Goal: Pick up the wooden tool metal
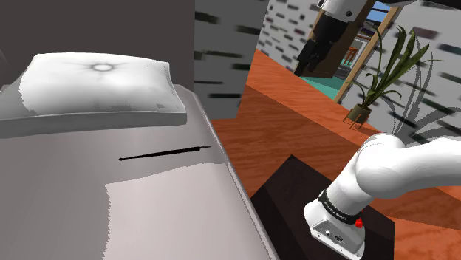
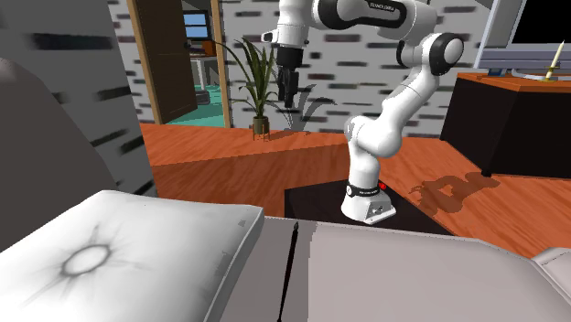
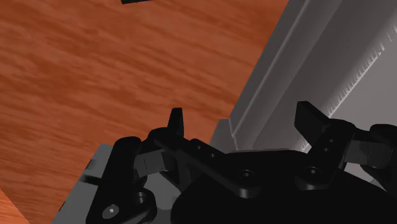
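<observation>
Tool (image 1: 166,153), thin, dark, needle-shaped, flat on smooth grey seat (image 1: 66,177), black jaws apart above wood-grain floor (image 3: 95,63)

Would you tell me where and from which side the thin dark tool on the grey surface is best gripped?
Grip the thin dark tool near its middle, bringing the gripper straight down from above, closing across its width. It is long, slender and lies flat on the grey surface, so a side approach likely finds nothing to pinch.

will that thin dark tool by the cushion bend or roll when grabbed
The thin dark tool lies straight, so it is probably stiff. Slim, so likely light and awkward to pinch. Flat on the grey surface, it may roll.
</observation>
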Motion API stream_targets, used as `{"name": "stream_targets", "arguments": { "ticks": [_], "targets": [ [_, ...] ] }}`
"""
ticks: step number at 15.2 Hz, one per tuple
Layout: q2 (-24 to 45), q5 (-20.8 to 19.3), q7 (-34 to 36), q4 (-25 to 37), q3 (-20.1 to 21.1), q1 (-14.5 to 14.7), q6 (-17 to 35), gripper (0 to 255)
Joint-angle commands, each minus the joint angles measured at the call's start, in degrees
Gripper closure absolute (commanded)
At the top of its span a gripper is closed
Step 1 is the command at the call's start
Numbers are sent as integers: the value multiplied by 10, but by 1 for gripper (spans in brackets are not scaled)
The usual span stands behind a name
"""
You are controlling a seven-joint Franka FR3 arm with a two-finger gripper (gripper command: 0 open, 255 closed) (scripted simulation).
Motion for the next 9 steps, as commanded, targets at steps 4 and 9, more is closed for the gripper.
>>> {"name": "stream_targets", "arguments": {
  "ticks": [4,9],
  "targets": [
    [41,14,-25,0,5,27,39,0],
    [111,37,-70,9,16,71,97,0]
  ]
}}
